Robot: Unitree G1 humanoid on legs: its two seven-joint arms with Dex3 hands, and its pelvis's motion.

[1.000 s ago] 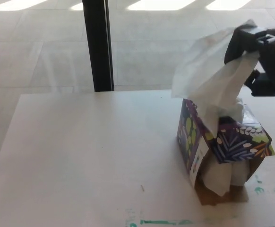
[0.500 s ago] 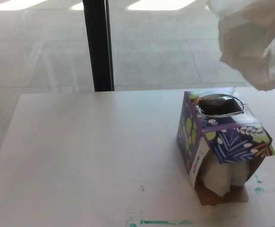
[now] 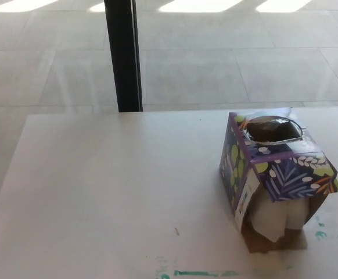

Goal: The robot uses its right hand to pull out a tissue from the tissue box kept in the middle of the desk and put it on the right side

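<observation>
A purple tissue box point(image 3: 273, 174) with a leaf pattern stands on the white desk point(image 3: 111, 186), right of the middle. Its oval top opening point(image 3: 272, 129) shows dark, with no tissue sticking up. The box's near side is torn open, and white tissue point(image 3: 276, 218) bulges out of it at the bottom. Neither hand shows, and the pulled tissue is out of the picture.
A black vertical post point(image 3: 123, 55) stands behind the desk's far edge, in front of a tiled floor point(image 3: 215, 64). Green marks point(image 3: 198, 272) run along the desk's near edge, with more to the right of the box.
The right hand lifted the tissue clear of the box, up and to the right, then both left the picture. The box's top opening now stands bare.
</observation>
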